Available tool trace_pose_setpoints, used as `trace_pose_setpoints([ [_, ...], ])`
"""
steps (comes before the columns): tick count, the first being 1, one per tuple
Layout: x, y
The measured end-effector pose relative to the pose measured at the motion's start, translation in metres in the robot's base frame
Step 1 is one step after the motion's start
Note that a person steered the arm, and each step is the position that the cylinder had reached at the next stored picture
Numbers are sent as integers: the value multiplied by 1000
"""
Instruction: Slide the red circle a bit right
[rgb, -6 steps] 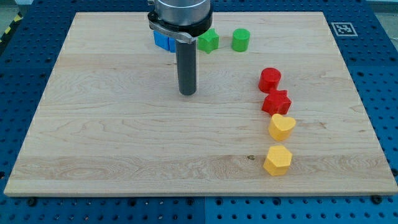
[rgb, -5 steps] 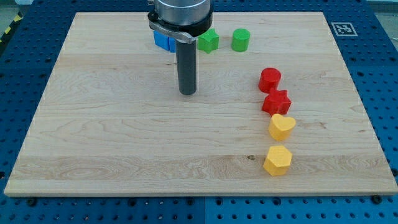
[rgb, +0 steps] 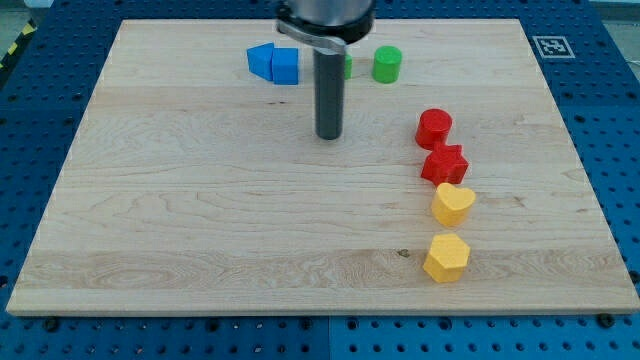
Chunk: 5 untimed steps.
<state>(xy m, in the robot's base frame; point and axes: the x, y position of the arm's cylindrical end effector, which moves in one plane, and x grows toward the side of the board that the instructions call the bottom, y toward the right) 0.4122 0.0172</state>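
Red circle (rgb: 434, 128): round red block, upright, on the board's right half, touching the red star (rgb: 445, 165) just nearer. My tip (rgb: 329, 136) is a plain rod with no jaws, holding nothing, standing clear to the circle's left.

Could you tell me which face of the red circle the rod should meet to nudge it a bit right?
Its left wall. The red circle is a low upright cylinder, so press mid-height. My tip stands clear to its left, with bare board beyond its right.
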Motion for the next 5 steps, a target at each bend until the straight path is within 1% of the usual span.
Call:
trace_pose_setpoints([
  [1, -9, 48],
  [2, -10, 77],
  [3, -10, 77],
  [5, -5, 99],
])
